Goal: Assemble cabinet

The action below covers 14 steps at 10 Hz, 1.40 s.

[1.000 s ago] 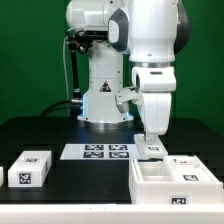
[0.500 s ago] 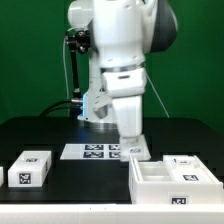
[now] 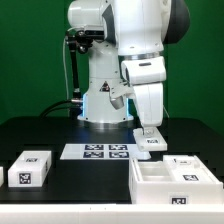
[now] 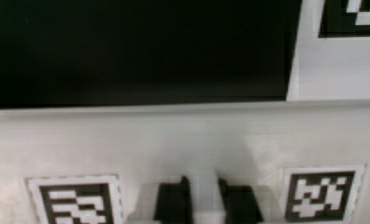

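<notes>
Exterior view's left: small white tagged block [image 3: 30, 167] lying alone on the black table [image 3: 60, 130], well apart from the arm. Next over, marker board [image 3: 95, 151], flat in front of the robot base. Then gripper [image 3: 148, 133], pointing straight down. In the wrist view its fingers [image 4: 169, 200] are nearly together with only a thin pale strip between them, so it looks clenched on the raised grip on top of a white tagged panel [image 3: 151, 143], which shows a tag either side of the fingers. Exterior view's right: cabinet [image 3: 150, 190], an open white box resting on the table, long axis running across the view. Key relation: the cabinet lies below the gripper and toward the exterior view's right, near. The held panel hangs just above its far left corner; touching or not, can't tell. Likely next: shift the panel rightward and down onto the body, keeping the panel square to the walls
</notes>
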Available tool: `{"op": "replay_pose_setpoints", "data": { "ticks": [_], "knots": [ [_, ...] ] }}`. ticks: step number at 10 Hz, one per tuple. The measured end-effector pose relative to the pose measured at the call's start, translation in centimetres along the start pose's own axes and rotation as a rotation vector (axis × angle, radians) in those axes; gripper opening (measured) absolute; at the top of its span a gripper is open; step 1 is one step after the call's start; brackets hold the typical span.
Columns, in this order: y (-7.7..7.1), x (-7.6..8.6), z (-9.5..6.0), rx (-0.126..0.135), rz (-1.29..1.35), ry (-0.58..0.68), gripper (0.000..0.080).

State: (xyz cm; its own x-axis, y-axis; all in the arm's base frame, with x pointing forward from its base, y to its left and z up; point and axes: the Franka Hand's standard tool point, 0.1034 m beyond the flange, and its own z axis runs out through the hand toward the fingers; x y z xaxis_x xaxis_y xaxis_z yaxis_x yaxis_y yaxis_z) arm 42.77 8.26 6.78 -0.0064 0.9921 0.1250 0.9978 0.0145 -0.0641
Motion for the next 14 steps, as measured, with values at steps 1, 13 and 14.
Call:
{"op": "replay_pose_setpoints", "data": {
  "ticks": [1, 13, 14],
  "knots": [
    [0.1, -0.1, 0.0, 0.0, 0.0, 0.0, 0.0062],
    [2.8, -3.1, 0.4, -0.055, -0.079, 0.027, 0.0062],
    [2.8, -3.1, 0.5, -0.052, -0.047, 0.029, 0.0062]
  ]
}}
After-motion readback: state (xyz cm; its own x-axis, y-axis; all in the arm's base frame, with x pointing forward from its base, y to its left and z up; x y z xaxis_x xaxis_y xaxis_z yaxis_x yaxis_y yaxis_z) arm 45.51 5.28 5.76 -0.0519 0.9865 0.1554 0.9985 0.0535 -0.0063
